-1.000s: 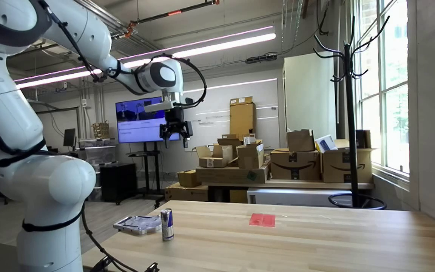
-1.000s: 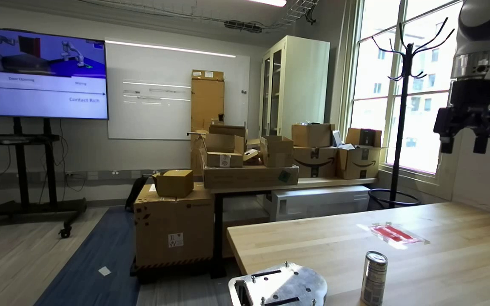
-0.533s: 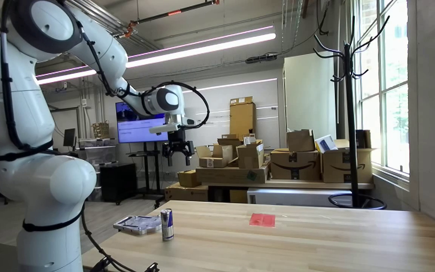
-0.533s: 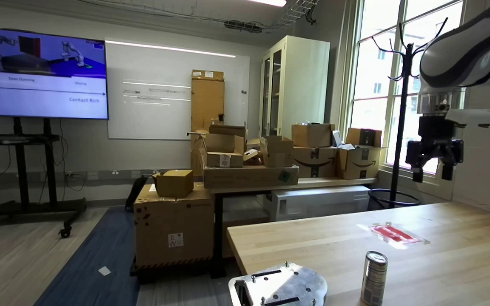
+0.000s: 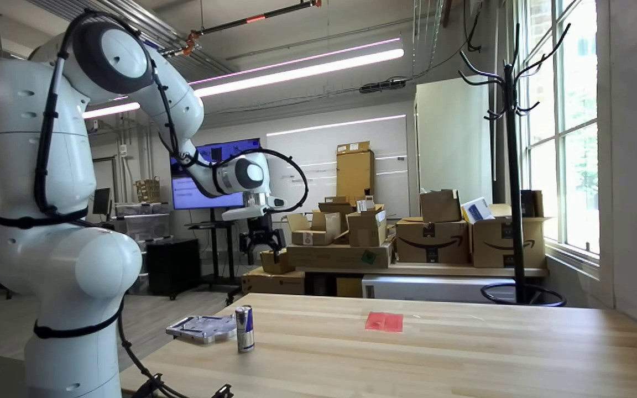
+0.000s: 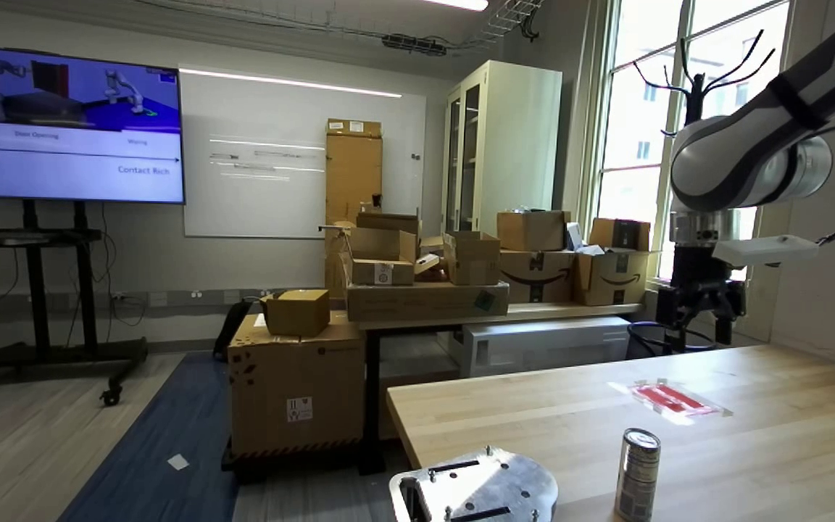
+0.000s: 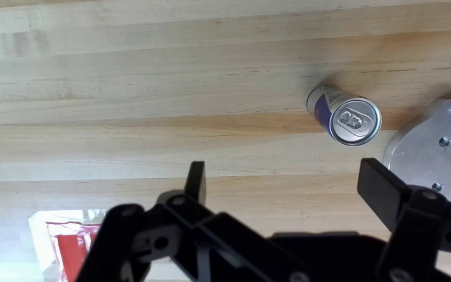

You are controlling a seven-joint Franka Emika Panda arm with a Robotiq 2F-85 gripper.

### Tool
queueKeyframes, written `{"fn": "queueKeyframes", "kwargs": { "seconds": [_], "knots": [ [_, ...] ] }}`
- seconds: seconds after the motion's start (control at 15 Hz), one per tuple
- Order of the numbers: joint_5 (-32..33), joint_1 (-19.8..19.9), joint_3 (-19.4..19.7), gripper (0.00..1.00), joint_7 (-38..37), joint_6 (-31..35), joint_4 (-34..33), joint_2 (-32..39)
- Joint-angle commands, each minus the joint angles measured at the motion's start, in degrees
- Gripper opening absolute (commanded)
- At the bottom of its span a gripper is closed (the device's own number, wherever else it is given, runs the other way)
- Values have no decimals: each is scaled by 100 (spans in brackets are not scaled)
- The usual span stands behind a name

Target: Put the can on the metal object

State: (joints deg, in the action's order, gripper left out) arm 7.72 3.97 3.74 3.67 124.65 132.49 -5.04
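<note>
Hanging well above the wooden table [image 5: 434, 359], your Robotiq gripper [image 7: 282, 180] has its fingers [image 7: 382, 192] spread apart with nothing between them. Lower down, off toward the right of the wrist view, stands the slim drink can [image 7: 345, 115], upright on the wood and well apart from the fingertips. Just beside it lies the slotted metal plate [image 7: 433, 162], its rounded end toward the can; a strip of wood shows between the two, so they do not touch.

It looks as though you are at the approach: no grasp is made, and the can is not yet on the plate. That leaves you the lining up, the descent, the grip, the lift, the short carry across and the letting go.

Study the can itself: a silver lid [image 7: 360, 131] with its pull tab [image 7: 354, 120] lying flat, and a body in blue-purple and silver panels. In an exterior view its facing side [image 6: 637, 475] is silver-grey, with print too small to read. You can make out no dent; whether it is full, you cannot tell. The plate's top looks cut and studded in places, so a smooth patch would likely suit the can's base best.

Farther along the table is a red patch [image 5: 384, 321], and well beyond it stand cardboard boxes [image 5: 432, 240] and a black coat rack [image 5: 513, 166].
</note>
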Motion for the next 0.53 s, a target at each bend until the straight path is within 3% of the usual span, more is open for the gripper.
{"fn": "queueKeyframes", "kwargs": {
  "seconds": [0.0,0.47],
  "knots": [
    [137,-104,-123,100,-280,257,-163,448],
    [61,-442,-361,100,-261,565,108,610]
  ]
}}
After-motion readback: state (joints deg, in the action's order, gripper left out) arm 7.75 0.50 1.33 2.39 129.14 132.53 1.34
